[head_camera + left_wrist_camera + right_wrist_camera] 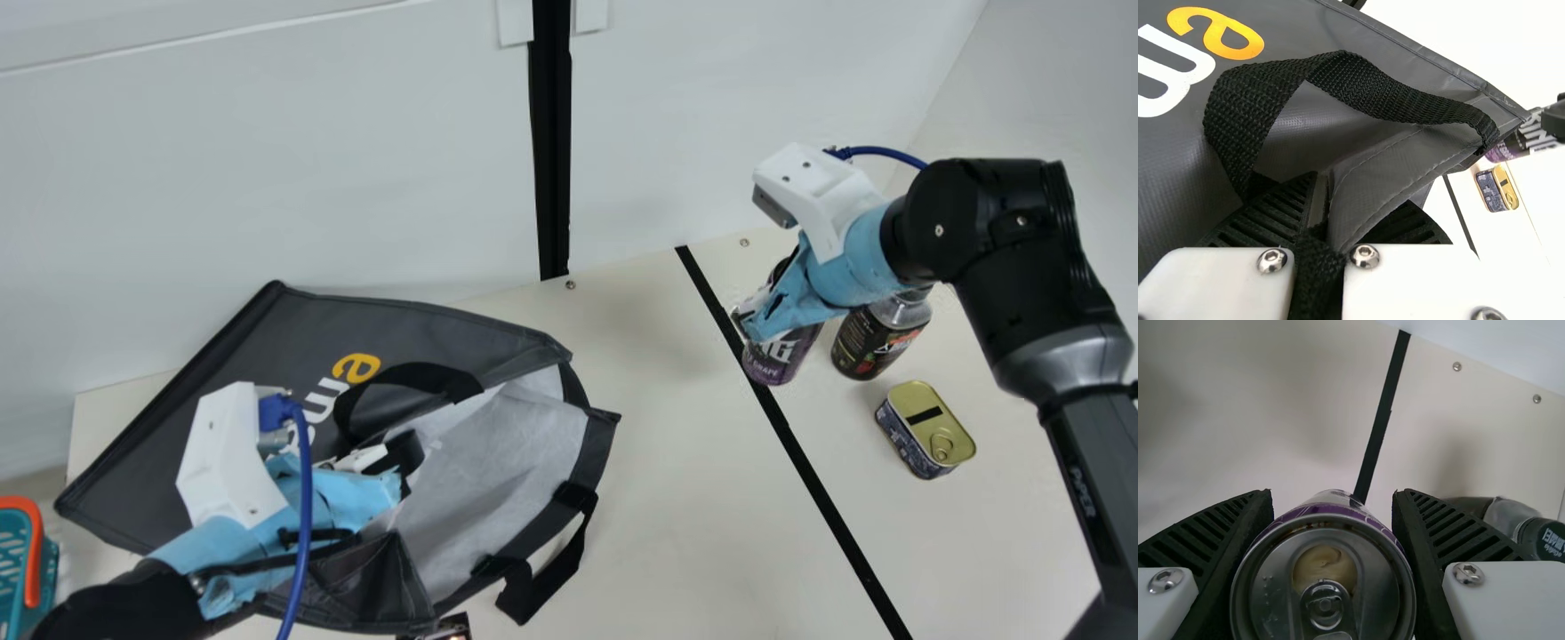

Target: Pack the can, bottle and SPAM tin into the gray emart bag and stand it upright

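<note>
Counting near to far, we log one gray emart bag [222,356], pale-lined, lying over, lower left; our left gripper [404,467] is closed on its edge. Right side: one SPAM tin [925,431], gold ring-pull lid, dark sides. Beyond it, upper right: one bottle [876,338], dark-labeled, and one purple-and-black can [782,357], tilted, clasped between the fingers of our right gripper [751,324].

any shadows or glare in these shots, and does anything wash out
Main view: soft, fairly even light, with a faint shadow on the table between the bag and the can; left wrist view: the table beyond the bag is blown out to near white; right wrist view: soft-edged shadows on the table, and pale reflections on the can's metal rim.
</note>
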